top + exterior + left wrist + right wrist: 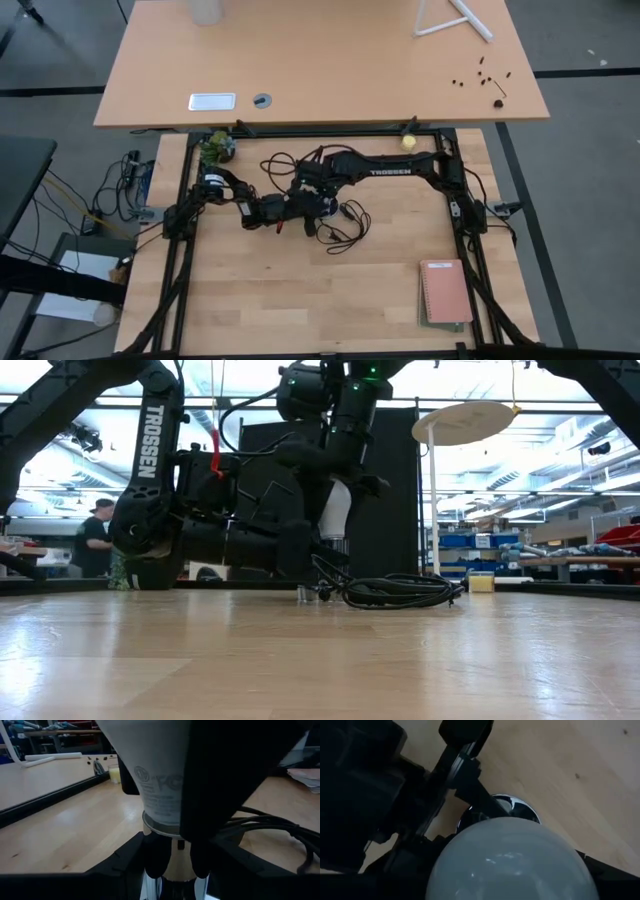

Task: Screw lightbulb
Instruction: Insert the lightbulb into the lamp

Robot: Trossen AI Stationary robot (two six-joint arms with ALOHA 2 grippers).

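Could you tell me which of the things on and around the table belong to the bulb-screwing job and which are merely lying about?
In the job: lightbulb, held by the right gripper; socket with cord, held by the left gripper.

Lying about: notebook, yellow candle, green plant, white stand.

Pale wooden desk [300,290] sitting inside a black metal frame [183,200]. Second, lighter table [320,70] standing just beyond it, carrying a white tray [212,101], a round grommet [262,100] and scattered small dark bits [485,75]. Grey floor [590,200] showing around both, crossed by dark tape lines. Pink notebook [445,291] lying at the desk's right edge. Cables [100,200] trailing on the floor at left. Ceiling light strips [560,400] glowing over an open workshop; shelving with blue bins [465,542] standing at right. Person in a dark cap [95,540] standing far left. Round white table top on a pole [462,422] showing behind.
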